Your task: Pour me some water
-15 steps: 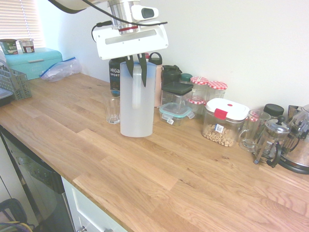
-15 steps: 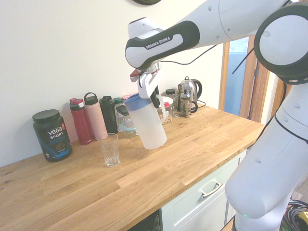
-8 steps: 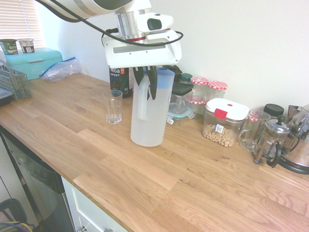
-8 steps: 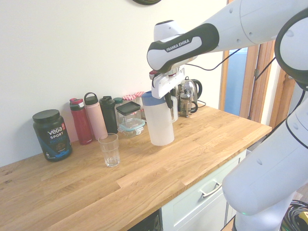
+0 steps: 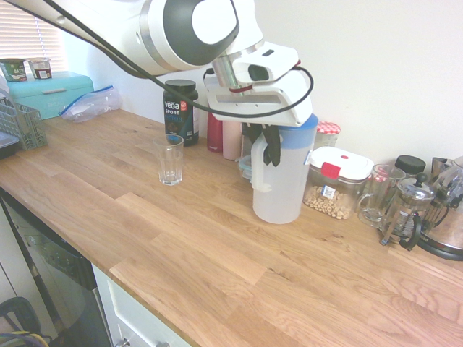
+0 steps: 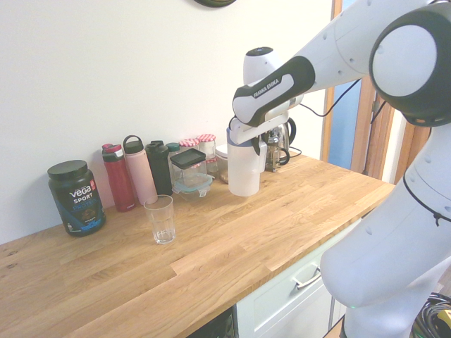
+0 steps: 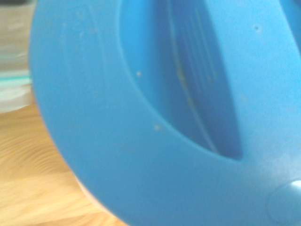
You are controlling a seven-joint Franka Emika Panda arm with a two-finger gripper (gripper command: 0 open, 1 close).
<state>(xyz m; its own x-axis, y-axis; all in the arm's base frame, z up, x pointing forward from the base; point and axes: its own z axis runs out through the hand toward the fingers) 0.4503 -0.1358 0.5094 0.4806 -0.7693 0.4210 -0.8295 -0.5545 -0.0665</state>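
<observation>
A tall frosted-white jug (image 5: 281, 184) with a blue lid (image 7: 141, 117) stands upright among the jars at the back of the wooden counter (image 5: 217, 260). The water inside it is hard to make out. My gripper (image 5: 265, 147) comes down from above and is shut on the jug's side handle; it also shows in the second exterior view, gripper (image 6: 257, 143) on jug (image 6: 243, 169). Whether the jug's base touches the counter I cannot tell. A small clear drinking glass (image 5: 171, 159) stands apart and looks empty, well to the side of the jug (image 6: 161, 219).
Along the wall stand a black Vega tub (image 5: 180, 110), several bottles (image 6: 134, 172), red-lidded jars (image 5: 327, 131), a cereal container (image 5: 336, 182), a glass mug (image 5: 376, 194), a French press (image 5: 405, 210) and a kettle (image 6: 280, 134). A teal box (image 5: 51, 92) sits at the far end.
My gripper has carried the jug sideways, away from the glass and towards the jars and cereal container, bringing it from tilted to upright. The glass has stayed put.
</observation>
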